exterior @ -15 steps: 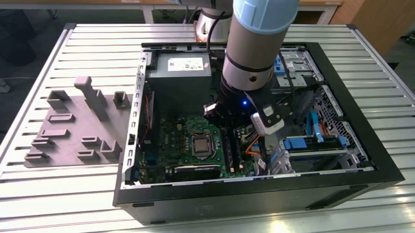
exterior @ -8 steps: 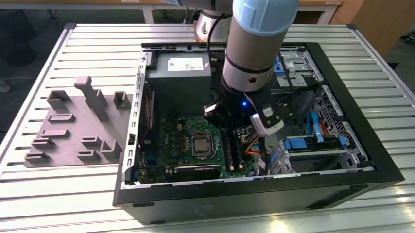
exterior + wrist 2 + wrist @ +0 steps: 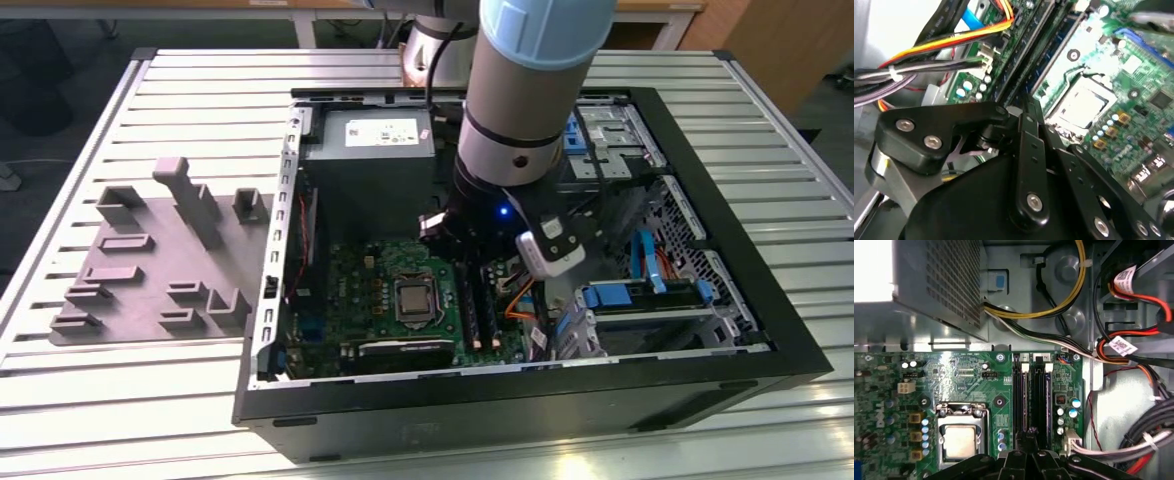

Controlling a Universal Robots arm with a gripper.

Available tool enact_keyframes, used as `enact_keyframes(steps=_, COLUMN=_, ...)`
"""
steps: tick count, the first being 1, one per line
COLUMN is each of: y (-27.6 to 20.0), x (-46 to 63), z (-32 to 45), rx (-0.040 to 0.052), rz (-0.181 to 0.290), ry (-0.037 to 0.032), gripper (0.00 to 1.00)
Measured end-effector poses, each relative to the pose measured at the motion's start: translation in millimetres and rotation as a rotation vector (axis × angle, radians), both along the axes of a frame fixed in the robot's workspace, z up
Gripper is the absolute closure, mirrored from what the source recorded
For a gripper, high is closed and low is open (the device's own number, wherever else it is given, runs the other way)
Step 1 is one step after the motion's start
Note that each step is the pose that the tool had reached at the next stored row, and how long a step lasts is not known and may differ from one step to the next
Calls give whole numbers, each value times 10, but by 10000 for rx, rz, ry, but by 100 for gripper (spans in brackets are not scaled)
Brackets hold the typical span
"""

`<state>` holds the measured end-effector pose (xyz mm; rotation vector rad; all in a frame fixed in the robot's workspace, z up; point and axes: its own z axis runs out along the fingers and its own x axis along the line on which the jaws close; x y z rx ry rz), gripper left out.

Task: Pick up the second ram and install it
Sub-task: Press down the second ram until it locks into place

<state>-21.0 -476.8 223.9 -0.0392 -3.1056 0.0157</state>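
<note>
My gripper (image 3: 1029, 436) is deep inside the open computer case (image 3: 747, 350), low over the motherboard's black memory slots (image 3: 1040, 395). Its fingertips (image 3: 1024, 106) are pressed together with no gap showing. Long dark strips fill the slots; the one running out from under the fingertips looks like the second ram (image 3: 1026, 400), standing upright in its slot. I cannot tell whether the fingertips touch it. In the exterior view the arm's wrist (image 3: 514, 150) hides the gripper, and two dark sticks (image 3: 481, 315) stand side by side beside the processor socket (image 3: 416, 298).
A grey fixture plate with blocks (image 3: 147, 260) lies at the exterior view's left. The power supply (image 3: 367, 160) stands behind the board. Cable bundles (image 3: 1134, 360) and a blue drive bay (image 3: 641, 295) crowd the side next to the slots. The bare processor (image 3: 960, 440) sits close by.
</note>
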Motion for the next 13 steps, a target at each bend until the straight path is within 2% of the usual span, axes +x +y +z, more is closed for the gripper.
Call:
enact_keyframes(steps=6, y=-1, x=0, z=117, rx=5, rz=1, ry=0, gripper=89)
enact_keyframes(steps=13, y=0, x=0, z=134, rx=6, rz=1, ry=0, gripper=89)
